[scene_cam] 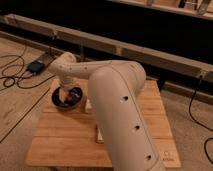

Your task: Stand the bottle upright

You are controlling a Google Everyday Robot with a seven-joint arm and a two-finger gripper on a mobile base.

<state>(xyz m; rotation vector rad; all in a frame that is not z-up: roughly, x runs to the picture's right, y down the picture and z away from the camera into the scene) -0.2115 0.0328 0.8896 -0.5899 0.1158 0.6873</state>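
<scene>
Bottle (pixel 89 104): most likely the whitish-cream sliver on the tabletop just right of the dark bowl (pixel 70 106), touching it or very close. Mostly hidden behind the big white arm (pixel 120 110). Cannot tell upright or lying; cap end not in sight. Plain pale plastic look on the part that shows.

Gripper (pixel 63 94): up over the bowl, left half, below the bent wrist. Spread wide, nothing seen clamped in it. Apart from the bottle. Tan and dark bits below it in the bowl, too blurred to name.

Second pale flat piece (pixel 99 135) poking out from under the arm, nearer the front edge.

Lettering: too small to read anywhere. Only a row of dark dots down the arm shell.

Surface: light wooden slatted table (pixel 65 145), planks left to right. Stands on a tan floor (pixel 20 107). Black cables (pixel 15 80) looped on the floor at left, leading to a small dark box (pixel 36 66) with a bluish top. Behind: long pale rail (pixel 130 47) crossing diagonally, dark wall above it. One more cable on the floor at far right.
</scene>
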